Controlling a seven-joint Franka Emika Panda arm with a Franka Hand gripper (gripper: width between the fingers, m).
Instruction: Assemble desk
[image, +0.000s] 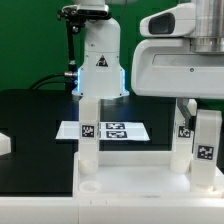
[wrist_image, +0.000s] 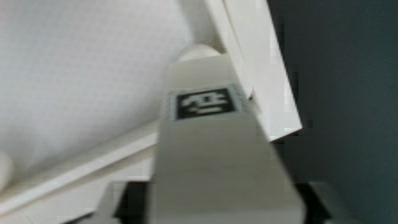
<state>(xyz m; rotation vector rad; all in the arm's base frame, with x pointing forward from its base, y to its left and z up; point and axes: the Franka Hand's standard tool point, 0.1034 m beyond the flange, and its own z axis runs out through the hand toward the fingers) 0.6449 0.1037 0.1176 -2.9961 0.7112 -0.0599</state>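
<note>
Firmly, the gripper clamps a square white tagged leg — smooth plastic — near the desk top

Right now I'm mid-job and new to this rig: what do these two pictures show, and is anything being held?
The big white machine is a robot arm fixed at a black table. One picture comes from a camera standing off the arm; the other from a camera on its wrist, looking past the tool. On the table lies the desk top, white, with a round socket at its corner. A standing leg rises at the exterior view's left. Behind lies the marker board, not furniture. In the wrist view, dark fingers flank a tagged leg, so the tool appears to grip it beside the top's edge.
</note>
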